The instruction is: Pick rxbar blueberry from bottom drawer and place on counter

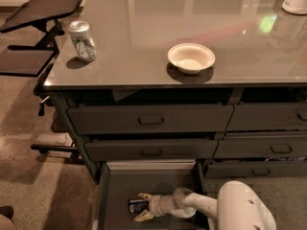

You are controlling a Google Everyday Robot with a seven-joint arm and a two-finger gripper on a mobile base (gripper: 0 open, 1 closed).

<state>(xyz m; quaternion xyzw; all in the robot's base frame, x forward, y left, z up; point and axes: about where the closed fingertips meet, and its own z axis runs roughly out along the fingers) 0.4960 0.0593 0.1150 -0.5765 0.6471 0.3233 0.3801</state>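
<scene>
- The bottom drawer (111,186) stands pulled out, giving access from above.
- The rxbar blueberry (136,206) lies flat on its floor.
- The gripper (143,207) sits inside, fingers apart and straddling the bar, apparently positioned to grasp it.
- The counter (144,47) is not yet reached.

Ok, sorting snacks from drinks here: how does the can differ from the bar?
The can stands upright on the counter; the bar lies flat in the open bottom drawer. The can is silver-green and round; the bar is dark and flat. Nothing touches the can; the bar lies inside the open end effector, down in the drawer. Both are small packaged goods.
</scene>
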